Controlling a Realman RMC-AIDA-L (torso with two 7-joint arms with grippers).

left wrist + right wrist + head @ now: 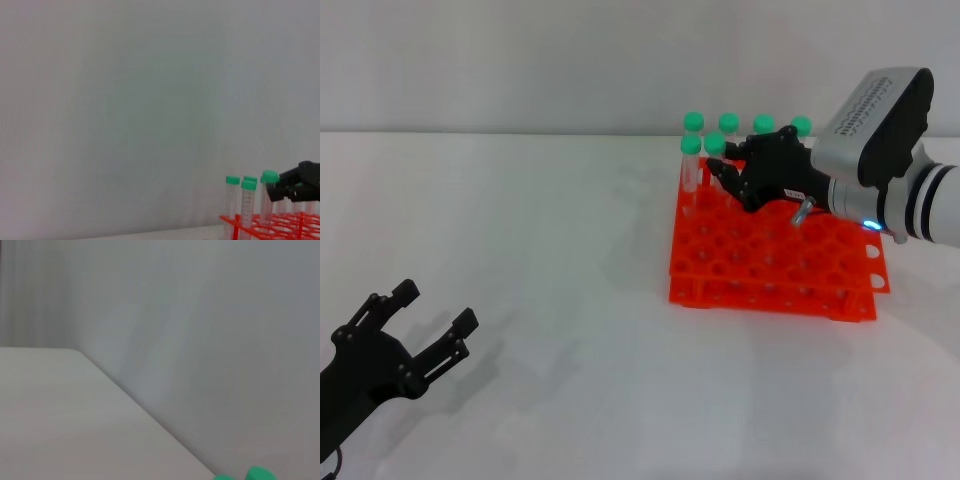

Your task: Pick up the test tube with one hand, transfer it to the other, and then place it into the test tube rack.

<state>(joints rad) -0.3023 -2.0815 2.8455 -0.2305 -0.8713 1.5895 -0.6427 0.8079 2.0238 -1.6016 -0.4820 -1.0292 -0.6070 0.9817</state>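
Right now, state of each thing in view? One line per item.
Left black robot hand: open, empty, low over the table, far from the rack.
Right black robot hand: at the rack's far rows, around a green-capped clear plastic test tube; grip not clear.
Bright orange-red plastic test tube rack: flat on the table, most holes empty.
Other green-capped tubes: upright in the rack's far rows.

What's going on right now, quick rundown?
Right gripper at a green-capped test tube in the orange rack, grip unclear. Left gripper open, low over the table. Neighbouring tubes crowd close.
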